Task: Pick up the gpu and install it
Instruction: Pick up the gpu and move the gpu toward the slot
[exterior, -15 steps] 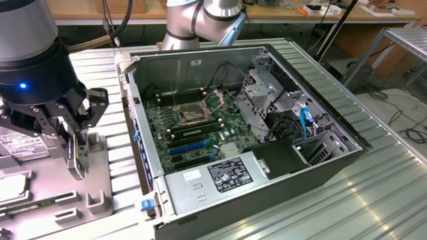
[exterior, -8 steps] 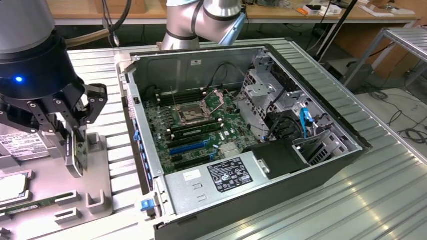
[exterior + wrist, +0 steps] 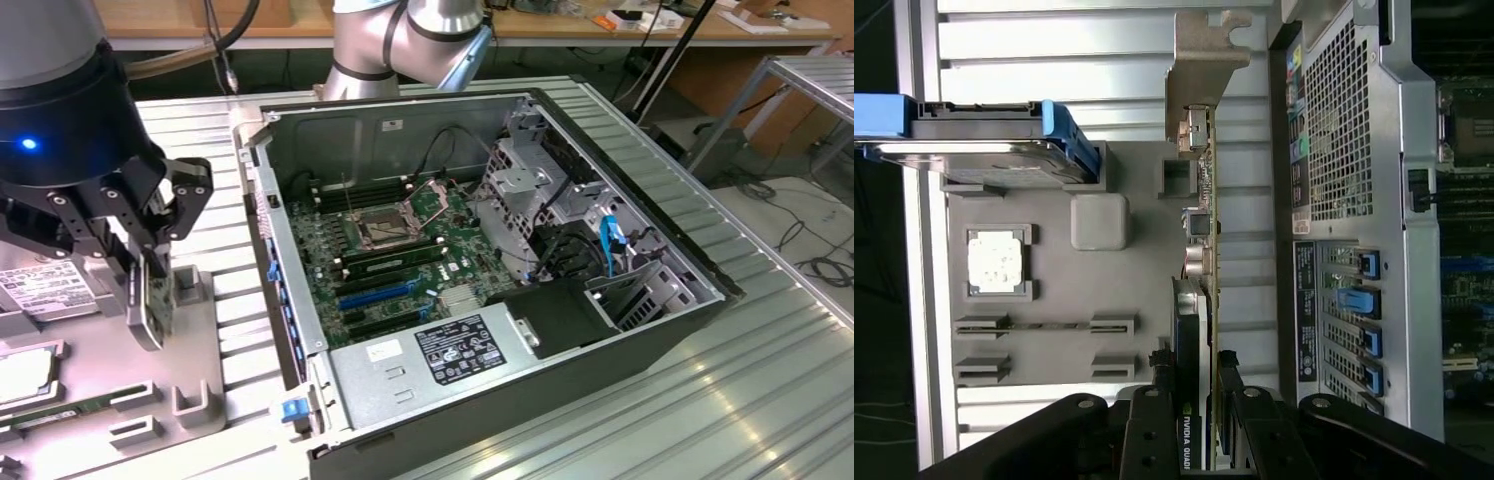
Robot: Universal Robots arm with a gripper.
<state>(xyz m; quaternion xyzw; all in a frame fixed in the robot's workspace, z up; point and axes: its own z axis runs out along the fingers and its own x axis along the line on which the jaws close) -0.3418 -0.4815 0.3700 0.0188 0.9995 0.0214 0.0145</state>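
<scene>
GPU [image 3: 1187,320] | pinched upright by gripper [image 3: 1196,385], likely to suit a slot | over tray [image 3: 1054,290] edge nearest case [image 3: 1344,120]

Bright, even room light; pale glare on the ribbed counter [image 3: 761,380] (the computer case [image 3: 387,130] sits darker inside), shadows soft.

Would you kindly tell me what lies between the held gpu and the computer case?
A bare strip of the ribbed metal table, plain in the wrist view, separates the gpu from the computer case.
</scene>
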